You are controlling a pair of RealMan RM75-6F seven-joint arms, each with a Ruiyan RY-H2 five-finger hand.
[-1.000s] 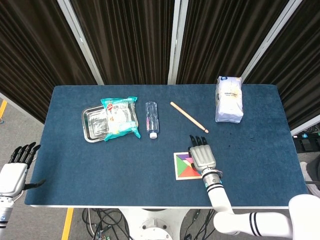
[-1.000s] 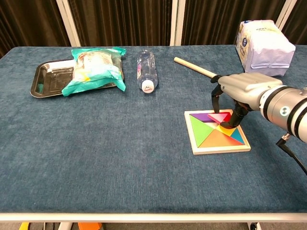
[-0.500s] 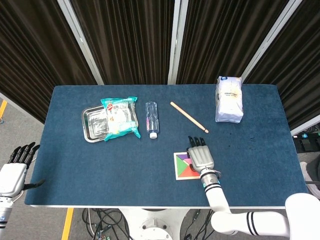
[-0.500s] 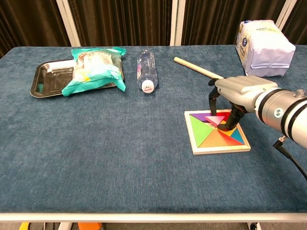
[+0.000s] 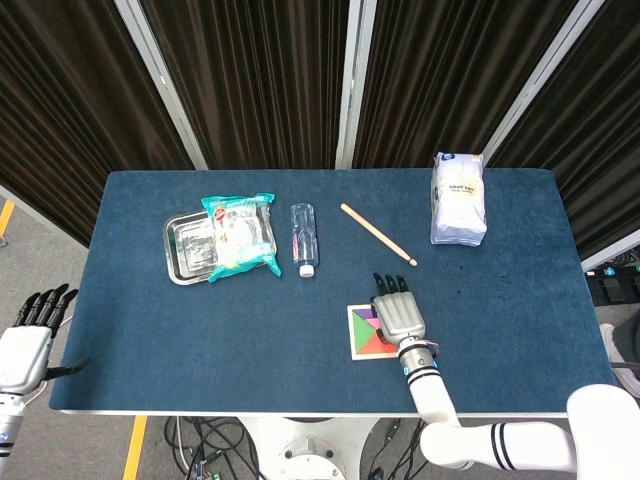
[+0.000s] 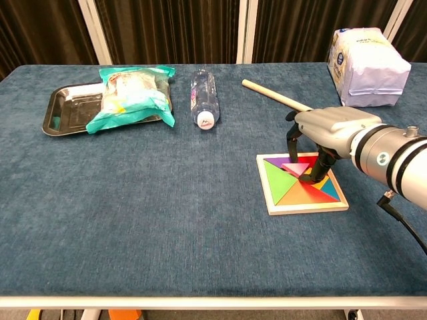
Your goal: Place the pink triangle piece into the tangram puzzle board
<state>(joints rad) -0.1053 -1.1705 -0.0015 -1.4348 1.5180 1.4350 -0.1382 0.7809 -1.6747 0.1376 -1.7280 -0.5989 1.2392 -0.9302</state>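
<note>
The tangram board [image 6: 303,202] lies on the blue table at the right front, filled with coloured pieces. The pink triangle [image 6: 295,168] sits tilted on top of the pieces near the board's back middle. My right hand [image 6: 328,129] hovers over the board's back edge, fingers pointing down, and pinches the triangle between thumb and fingertips. In the head view the right hand [image 5: 400,313] covers the right part of the board [image 5: 358,337], and the triangle still shows at the hand's left edge. My left hand [image 5: 30,335] hangs off the table's front left corner, holding nothing, fingers apart.
A wooden stick [image 6: 270,95] lies just behind the board. A white bag [image 6: 367,65] stands at the back right. A water bottle [image 6: 203,97] lies mid-back, with a metal tray [image 6: 67,110] and a snack bag [image 6: 137,93] at the back left.
My right hand has shifted a little to the left over the board, carrying the pink triangle leftward with it. The left hand has stayed put.
</note>
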